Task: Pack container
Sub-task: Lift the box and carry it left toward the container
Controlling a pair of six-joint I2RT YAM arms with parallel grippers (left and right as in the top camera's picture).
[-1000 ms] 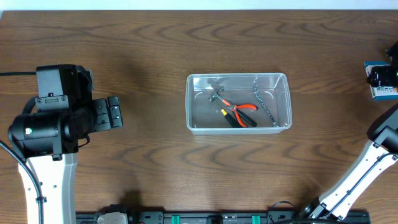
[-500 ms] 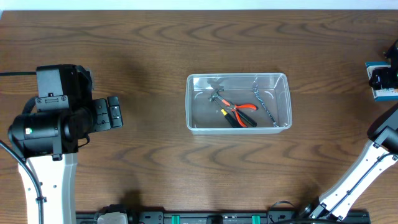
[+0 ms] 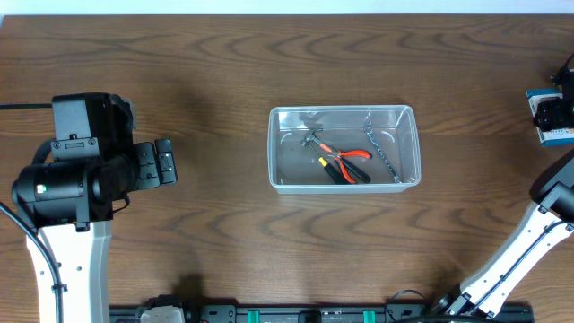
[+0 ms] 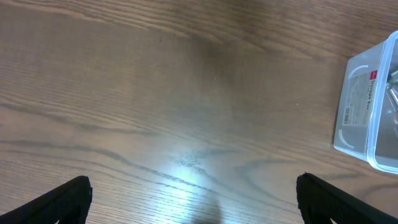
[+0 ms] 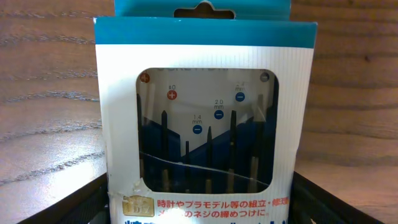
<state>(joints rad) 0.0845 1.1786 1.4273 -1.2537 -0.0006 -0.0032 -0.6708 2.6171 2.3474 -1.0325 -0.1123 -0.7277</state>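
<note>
My right fingers (image 3: 548, 112) straddle the blue-and-white box (image 5: 199, 124) at the bench's (image 3: 224, 72) right edge, likely to carry it over, though I cannot tell if they grip, while my left fingers (image 3: 165, 161) wait spread wide and empty, left of the mid-bench container (image 3: 344, 110).

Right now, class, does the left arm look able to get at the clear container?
Probably yes. Only bare table lies between the left gripper and the container, and its fingers are spread wide. Whether the arm stretches that far is a guess.
</note>
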